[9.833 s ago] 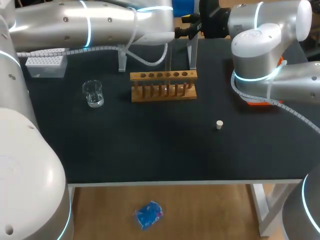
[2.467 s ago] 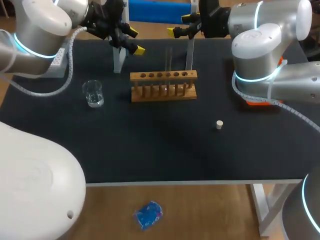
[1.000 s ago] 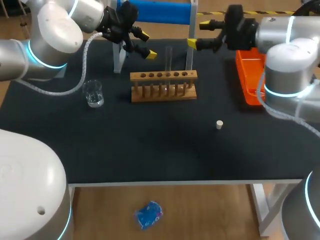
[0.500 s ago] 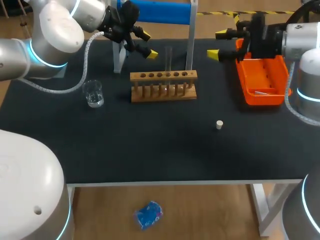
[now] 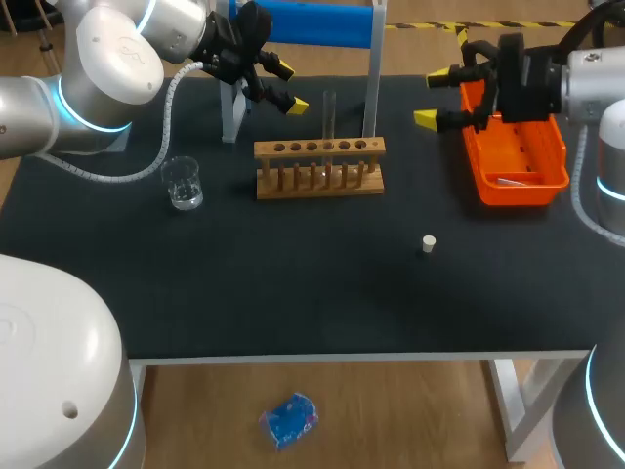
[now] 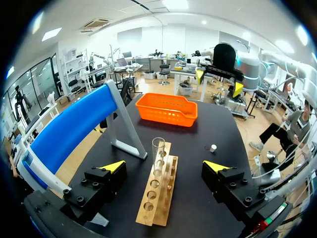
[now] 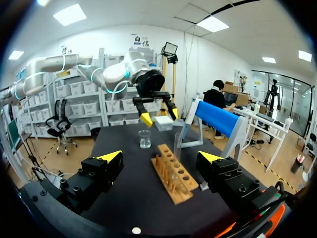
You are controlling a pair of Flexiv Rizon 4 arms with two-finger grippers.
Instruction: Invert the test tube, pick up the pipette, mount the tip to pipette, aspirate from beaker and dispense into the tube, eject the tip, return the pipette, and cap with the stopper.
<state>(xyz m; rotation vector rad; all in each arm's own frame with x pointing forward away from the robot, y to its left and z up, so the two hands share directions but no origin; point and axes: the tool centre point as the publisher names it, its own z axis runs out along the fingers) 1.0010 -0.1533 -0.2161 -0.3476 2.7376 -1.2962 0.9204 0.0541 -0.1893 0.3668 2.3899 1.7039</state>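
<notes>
Left gripper (image 5: 285, 86): fingers spread, empty, above and to the left of test tube (image 5: 329, 109) in wooden rack (image 5: 319, 184); likely pre-grasp for inversion. Right gripper (image 5: 434, 98): spread, empty, beside orange tray (image 5: 518, 193), clear of rack.

A: What's sitting on the black table (image 5: 293, 293)?
B: Wooden rack (image 5: 319, 168), mid-table twd the back, row of holes on top. Stand w/ blue bar (image 5: 322, 21) just behind it.
A: Anything else?
B: Orange bin (image 5: 527, 191), right of the rack, well apart.
</notes>
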